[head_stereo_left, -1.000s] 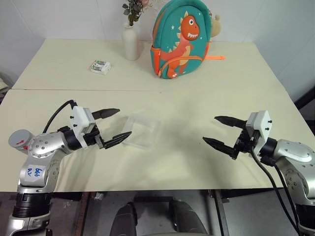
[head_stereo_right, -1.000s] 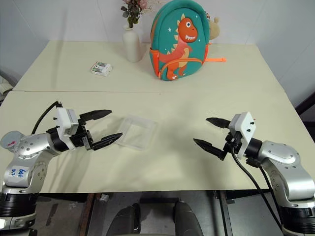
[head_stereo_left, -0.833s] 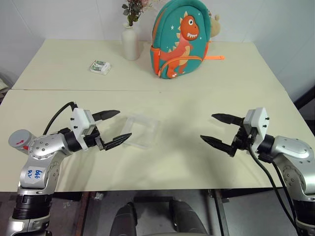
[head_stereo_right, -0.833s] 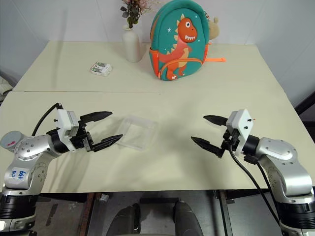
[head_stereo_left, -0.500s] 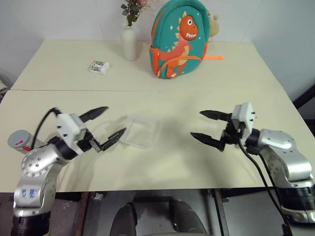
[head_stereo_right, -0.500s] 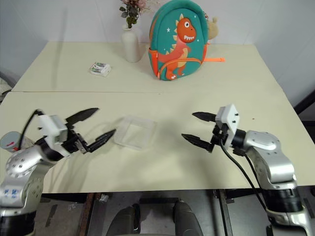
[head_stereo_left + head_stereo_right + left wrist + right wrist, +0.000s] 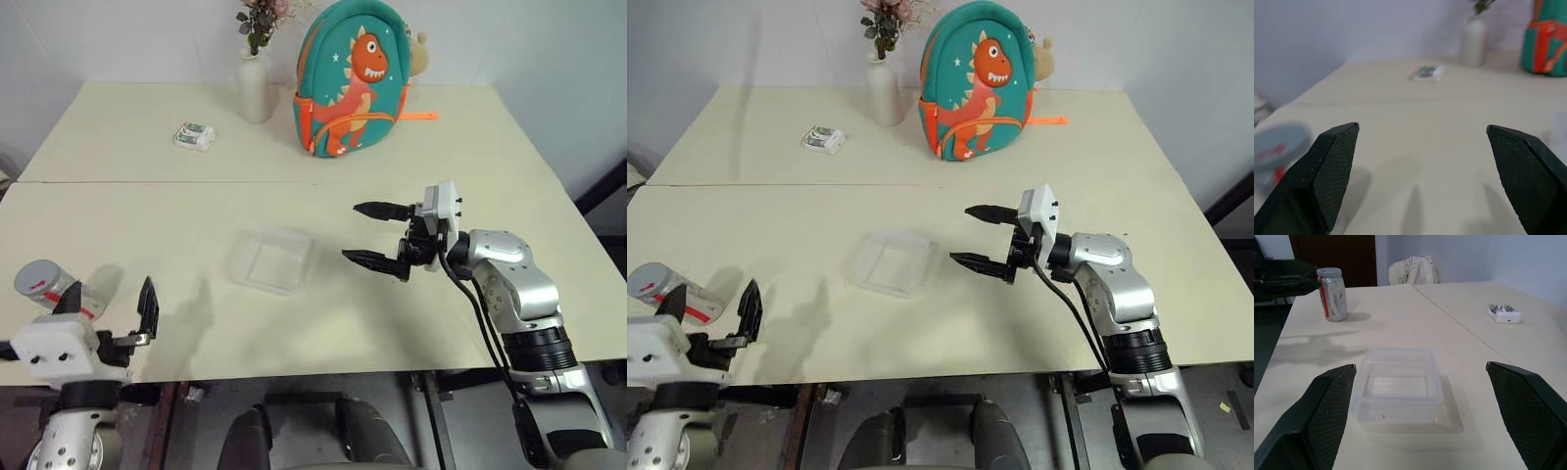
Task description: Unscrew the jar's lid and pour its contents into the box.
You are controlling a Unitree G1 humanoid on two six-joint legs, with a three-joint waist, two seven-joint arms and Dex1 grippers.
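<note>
The jar (image 7: pixel 51 287) is standing at the lower left of the head view, near the desk's (image 7: pixel 323 323) front edge, with the lid (image 7: pixel 1329 271) sitting on top, its red mark showing. The box (image 7: pixel 271 259) is lying at centre frame, apart from both grippers. The left gripper (image 7: pixel 113 311) is hovering beside the jar with fingers spread wide, gripping nothing. The right gripper (image 7: pixel 374 234) is reaching in from the right, fingers apart and empty, pointing toward the box
</note>
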